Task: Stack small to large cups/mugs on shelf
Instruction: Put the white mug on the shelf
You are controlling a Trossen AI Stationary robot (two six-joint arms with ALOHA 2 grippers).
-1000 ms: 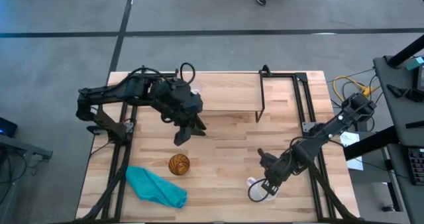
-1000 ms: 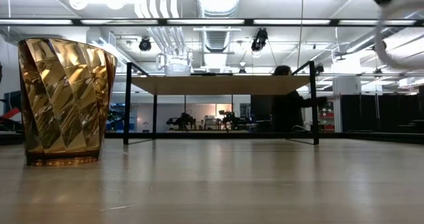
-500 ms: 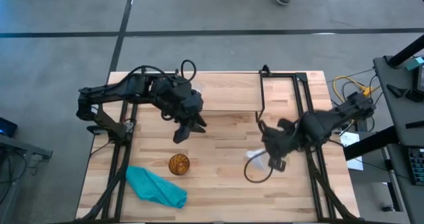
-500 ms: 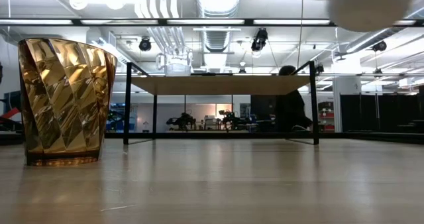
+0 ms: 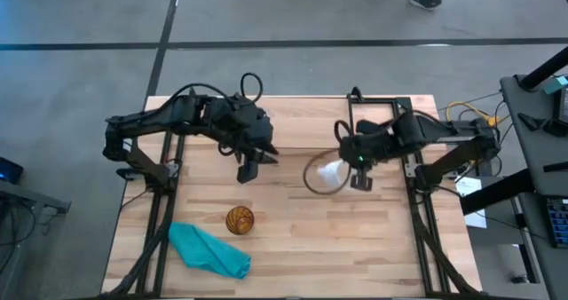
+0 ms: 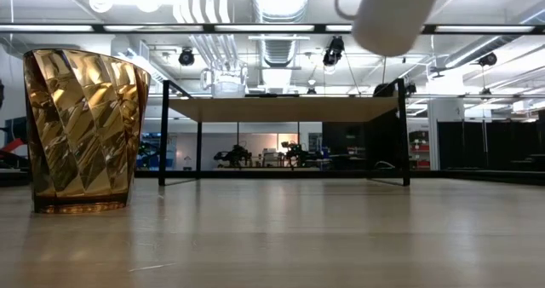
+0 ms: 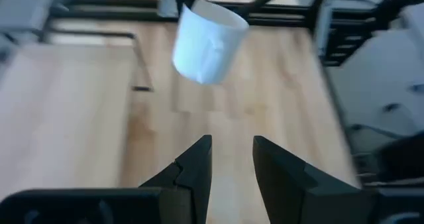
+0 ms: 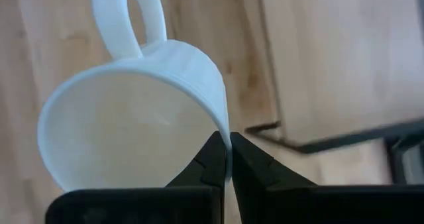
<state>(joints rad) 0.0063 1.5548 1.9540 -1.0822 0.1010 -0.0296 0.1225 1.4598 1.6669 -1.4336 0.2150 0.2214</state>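
Right gripper (image 8: 226,159) pinching the white mug (image 8: 136,111) by its rim, in the air.
Mug tilted sideways; left gripper (image 7: 230,159) fingers slightly apart, empty.

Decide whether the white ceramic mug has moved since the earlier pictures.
Yes. The white ceramic mug, pinched by the right gripper, has travelled from the table's near edge toward the black-legged wooden shelf.

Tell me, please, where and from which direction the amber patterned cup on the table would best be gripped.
Probably by its rim, from straight above. The amber cup stands upright with its mouth open, flares toward the top and has no handle, so one finger inside and one outside the wall should hold, as the right gripper pinches the white mug. The open left gripper is nearest; the teal cloth lies close beside.
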